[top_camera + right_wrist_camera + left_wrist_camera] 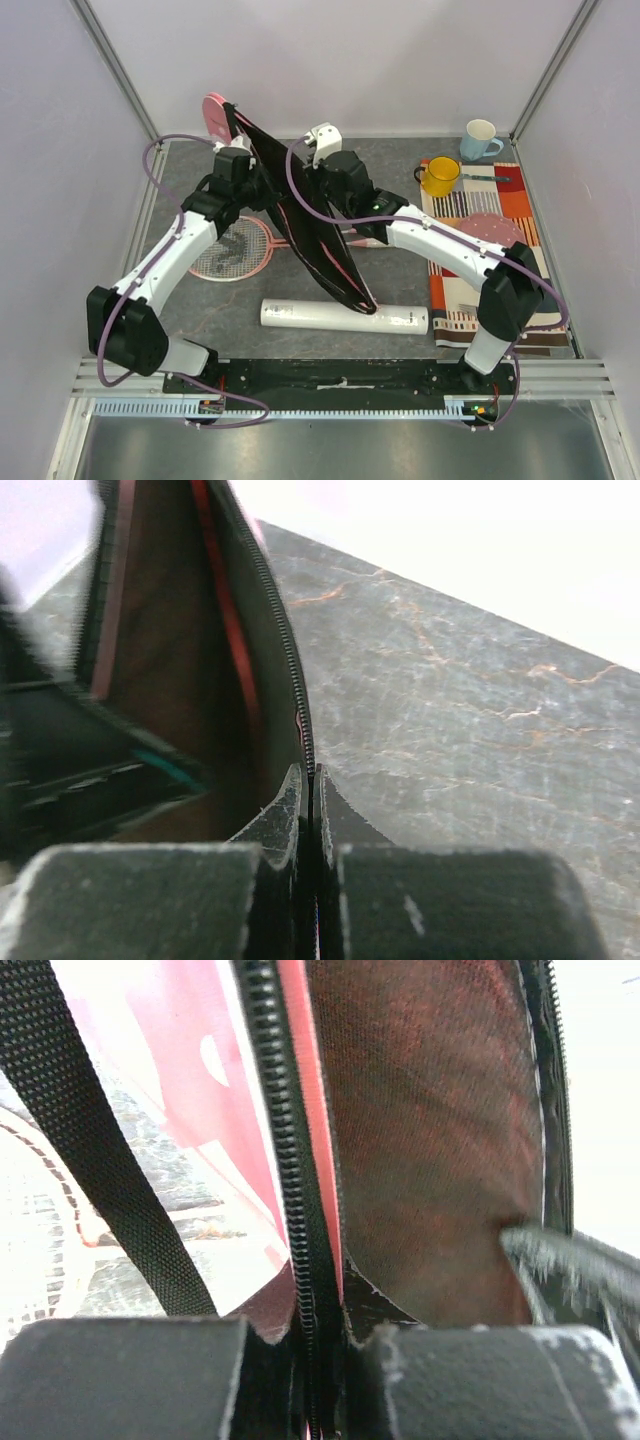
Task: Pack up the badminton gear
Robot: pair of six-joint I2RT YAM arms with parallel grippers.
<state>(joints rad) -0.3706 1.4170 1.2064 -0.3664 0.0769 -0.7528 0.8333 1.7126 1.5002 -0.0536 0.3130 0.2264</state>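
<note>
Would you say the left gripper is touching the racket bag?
Touching. The left wrist view shows the left gripper shut on the zipper edge of the racket bag.

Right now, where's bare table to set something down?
Free: table patch bordered by the tube, the cloth and the right arm; a thin strip between tube and arm bases; a small gap behind, between right gripper and yellow cup. Crowded: centre, where left gripper and right gripper pinch the bag; left, under a racket.

Dark grey veined tabletop, boxed by plain pale walls — metal posts in both far corners, evenly lit.
</note>
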